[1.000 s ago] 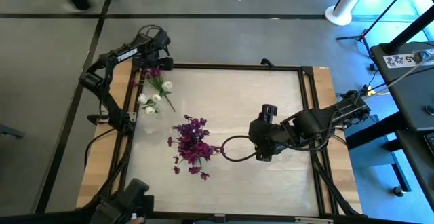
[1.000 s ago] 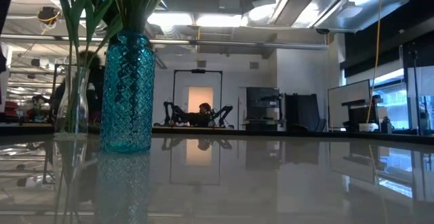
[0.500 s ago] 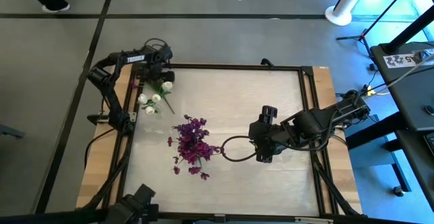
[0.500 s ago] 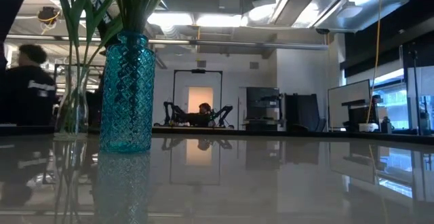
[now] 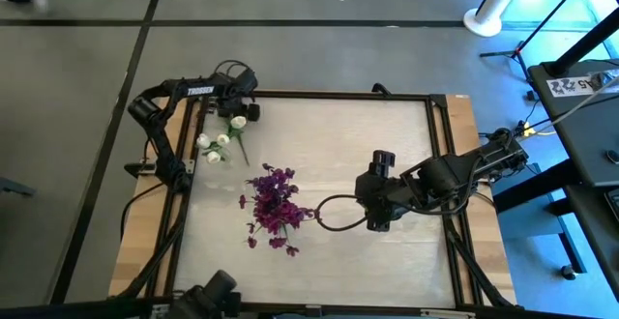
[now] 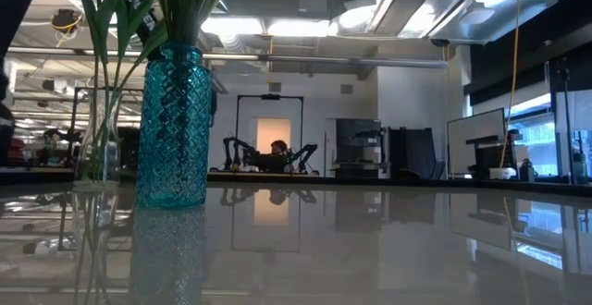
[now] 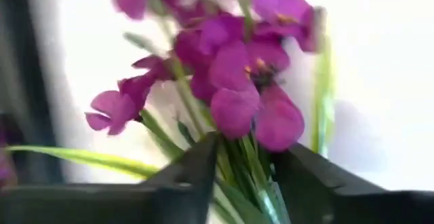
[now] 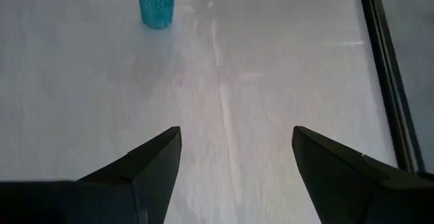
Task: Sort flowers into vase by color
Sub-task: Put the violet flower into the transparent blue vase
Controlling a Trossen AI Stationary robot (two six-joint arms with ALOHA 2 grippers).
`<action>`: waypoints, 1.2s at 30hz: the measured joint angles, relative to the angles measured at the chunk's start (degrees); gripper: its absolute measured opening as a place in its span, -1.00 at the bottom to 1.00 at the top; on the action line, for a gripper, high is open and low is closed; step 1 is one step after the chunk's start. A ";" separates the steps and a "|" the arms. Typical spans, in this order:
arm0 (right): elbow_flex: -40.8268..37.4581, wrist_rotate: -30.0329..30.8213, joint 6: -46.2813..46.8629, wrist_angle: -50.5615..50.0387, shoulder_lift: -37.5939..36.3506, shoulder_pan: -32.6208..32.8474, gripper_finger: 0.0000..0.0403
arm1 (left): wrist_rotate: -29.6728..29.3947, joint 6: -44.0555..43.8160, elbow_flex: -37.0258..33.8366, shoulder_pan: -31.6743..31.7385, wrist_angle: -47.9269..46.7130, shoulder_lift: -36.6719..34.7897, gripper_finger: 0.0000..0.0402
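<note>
Magenta-blossomed green-stemmed flower sprig [image 7: 237, 88] sat between our left gripper [image 7: 247, 176] fingers, which had narrowed onto its stems, beyond the white-bud bunch [image 5: 215, 143]; likely a grasp beginning. Right gripper [image 8: 234, 176] waited open, well right of that bunch.

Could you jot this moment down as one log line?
left gripper: jaws around purple flower stems | right gripper: open, waiting mid-table | blue vase: holds stems

Left gripper [image 5: 238, 106] at table's [image 5: 387, 145] far-left corner, by the white-bud sprigs [image 5: 218, 140]. Blossom bunch [image 5: 274, 208] mid-table; right gripper [image 5: 375, 213] just right of it, w/ nothing between its fingers.
</note>
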 joint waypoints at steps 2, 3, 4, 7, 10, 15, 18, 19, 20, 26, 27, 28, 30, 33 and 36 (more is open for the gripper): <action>0.00 0.12 -0.99 -1.34 -0.05 0.00 0.39 | 0.37 -0.59 0.02 -0.90 2.89 -0.06 -0.55; 0.00 0.66 -1.20 -2.41 -0.25 0.00 0.39 | 0.55 -0.71 0.02 -1.29 3.76 -0.39 -0.68; -0.02 1.86 -1.41 -3.72 -0.38 0.00 0.39 | 0.45 -0.71 0.02 -1.86 4.58 -1.01 -0.81; -0.02 8.22 -1.41 -9.98 -1.07 -0.04 0.39 | 0.11 -0.70 0.64 -3.21 7.50 -3.90 -0.93; -0.02 10.98 -1.83 -13.43 -1.97 -1.01 0.39 | -0.04 -0.54 2.77 -4.56 7.49 -8.14 -0.92; -0.02 10.69 -10.75 -13.22 -5.50 -5.59 0.39 | -0.37 2.04 6.49 -8.14 9.34 -19.57 -0.94; -0.02 12.36 -15.52 -12.30 -8.22 -10.69 0.39 | -0.32 6.59 8.90 -12.50 13.54 -28.03 -0.94; -0.02 12.84 -17.16 -11.60 -9.30 -12.74 0.39 | -0.33 8.51 9.62 -14.47 16.03 -31.09 -0.94; -0.02 12.98 -18.60 -10.64 -10.18 -14.72 0.39 | -0.17 10.52 10.16 -16.61 18.59 -33.96 -0.94; -0.02 7.93 -30.20 0.88 -13.46 -26.32 0.39 | -0.17 20.32 11.32 -32.86 33.13 -47.85 -0.94; -0.02 5.62 -32.05 2.98 -13.69 -27.76 0.39 | -0.17 21.50 11.32 -35.98 34.94 -49.45 -0.94; -0.02 3.24 -33.66 5.05 -13.76 -28.97 0.39 | -0.16 22.55 11.32 -39.22 36.31 -50.76 -0.94; -0.04 -1.88 -36.29 9.28 -13.76 -30.80 0.39 | -0.21 24.67 11.34 -45.63 37.84 -52.47 -0.94; -2.04 -9.58 -39.86 17.82 -13.77 -31.65 0.39 | -0.85 26.26 11.34 -54.74 39.08 -52.74 -0.94; -5.44 -19.11 -41.32 29.16 -13.69 -31.45 0.39 | -2.64 28.93 10.70 -62.72 42.71 -50.49 -0.94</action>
